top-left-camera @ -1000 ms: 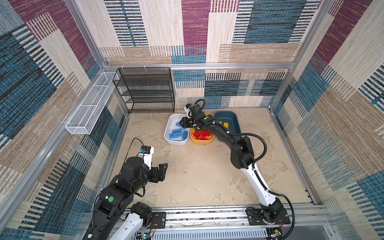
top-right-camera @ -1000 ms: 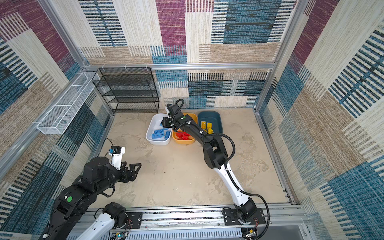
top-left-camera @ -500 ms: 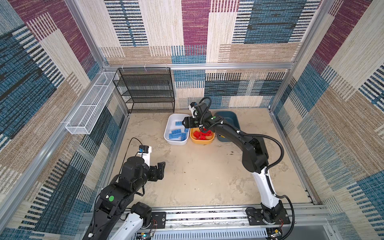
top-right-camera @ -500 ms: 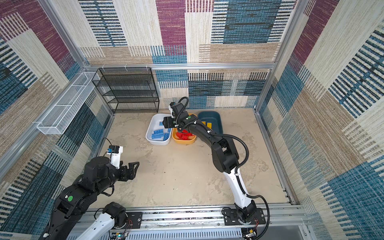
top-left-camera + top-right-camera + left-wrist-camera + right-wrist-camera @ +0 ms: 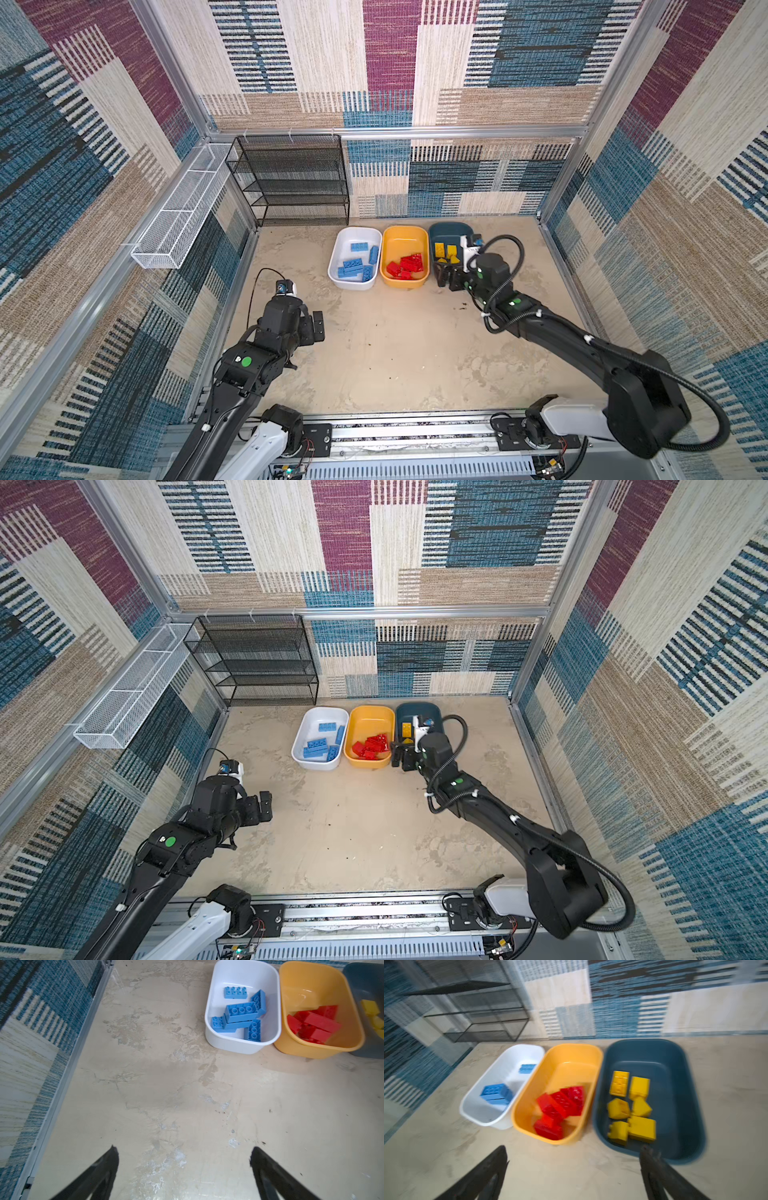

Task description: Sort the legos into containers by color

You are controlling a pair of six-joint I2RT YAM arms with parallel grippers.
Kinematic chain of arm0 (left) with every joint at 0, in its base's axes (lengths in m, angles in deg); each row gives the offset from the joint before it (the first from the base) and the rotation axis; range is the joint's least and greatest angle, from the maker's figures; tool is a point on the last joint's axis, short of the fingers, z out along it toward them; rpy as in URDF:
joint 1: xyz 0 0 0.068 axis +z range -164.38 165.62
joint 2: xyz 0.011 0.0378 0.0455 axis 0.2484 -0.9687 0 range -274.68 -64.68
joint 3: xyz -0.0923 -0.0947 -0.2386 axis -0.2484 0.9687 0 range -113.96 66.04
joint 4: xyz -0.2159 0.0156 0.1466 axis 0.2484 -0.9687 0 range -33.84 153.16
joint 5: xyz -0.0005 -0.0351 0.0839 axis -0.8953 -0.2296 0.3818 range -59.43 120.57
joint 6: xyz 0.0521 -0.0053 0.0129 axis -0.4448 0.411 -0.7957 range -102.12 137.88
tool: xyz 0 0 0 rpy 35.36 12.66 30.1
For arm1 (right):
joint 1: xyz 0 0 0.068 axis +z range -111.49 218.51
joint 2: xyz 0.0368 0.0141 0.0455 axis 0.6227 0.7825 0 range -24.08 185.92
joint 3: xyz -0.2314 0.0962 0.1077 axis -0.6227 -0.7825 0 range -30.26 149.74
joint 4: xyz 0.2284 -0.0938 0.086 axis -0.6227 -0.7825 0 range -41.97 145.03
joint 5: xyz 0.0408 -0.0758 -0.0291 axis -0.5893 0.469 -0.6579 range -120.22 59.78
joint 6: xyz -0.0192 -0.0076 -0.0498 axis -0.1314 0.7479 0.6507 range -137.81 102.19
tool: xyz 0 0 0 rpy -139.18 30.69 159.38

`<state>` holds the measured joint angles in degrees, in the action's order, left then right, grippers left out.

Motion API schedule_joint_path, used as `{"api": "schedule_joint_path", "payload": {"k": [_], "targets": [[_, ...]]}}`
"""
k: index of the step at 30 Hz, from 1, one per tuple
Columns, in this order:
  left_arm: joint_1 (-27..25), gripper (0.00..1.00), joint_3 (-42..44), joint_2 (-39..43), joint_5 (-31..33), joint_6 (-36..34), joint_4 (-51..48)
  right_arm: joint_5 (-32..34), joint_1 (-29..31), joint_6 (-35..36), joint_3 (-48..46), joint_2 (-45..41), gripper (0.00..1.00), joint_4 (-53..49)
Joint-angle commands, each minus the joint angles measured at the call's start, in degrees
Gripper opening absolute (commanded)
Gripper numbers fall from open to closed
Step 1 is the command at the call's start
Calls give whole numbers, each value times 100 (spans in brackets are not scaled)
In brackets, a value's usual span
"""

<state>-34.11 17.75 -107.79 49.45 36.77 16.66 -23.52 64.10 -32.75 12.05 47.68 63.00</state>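
Observation:
Three containers stand in a row at the back. The white tub (image 5: 357,235) holds blue legos (image 5: 355,266), the yellow-orange tub (image 5: 405,243) red legos (image 5: 407,266), and the teal tub (image 5: 451,232) yellow legos (image 5: 446,251). My right gripper (image 5: 446,279) hangs open and empty at the teal tub's near end, partly covering it in both top views. In its wrist view the right gripper (image 5: 574,1147) looks over all three tubs. My left gripper (image 5: 311,328) is open and empty over bare floor, well short of the white tub (image 5: 209,1022).
A black mesh rack (image 5: 295,178) stands against the back wall left of the tubs. A long white wire basket (image 5: 178,212) hangs on the left wall. Patterned walls close in three sides, and a metal rail (image 5: 395,432) runs along the front.
My right gripper has drawn back from above the white and orange tubs, moved right to the teal tub's near end, and opened wide. The left gripper has shifted and turned a little.

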Motion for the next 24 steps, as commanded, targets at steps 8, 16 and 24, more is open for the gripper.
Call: {"api": "schedule_joint_path", "payload": {"k": [8,16,24], "targets": [[1340,99,442,-1678,-258,-44,2011,1826,-844,659,-1909,-482,100,2309],[2087,99,-295,-4229,-670,-330,2686,2062,-1453,964,-2020,8,100,3032],[2080,99,5,-4810,-754,-1019,4903,2248,-1696,1691,-2531,1202,100,5554]]}}
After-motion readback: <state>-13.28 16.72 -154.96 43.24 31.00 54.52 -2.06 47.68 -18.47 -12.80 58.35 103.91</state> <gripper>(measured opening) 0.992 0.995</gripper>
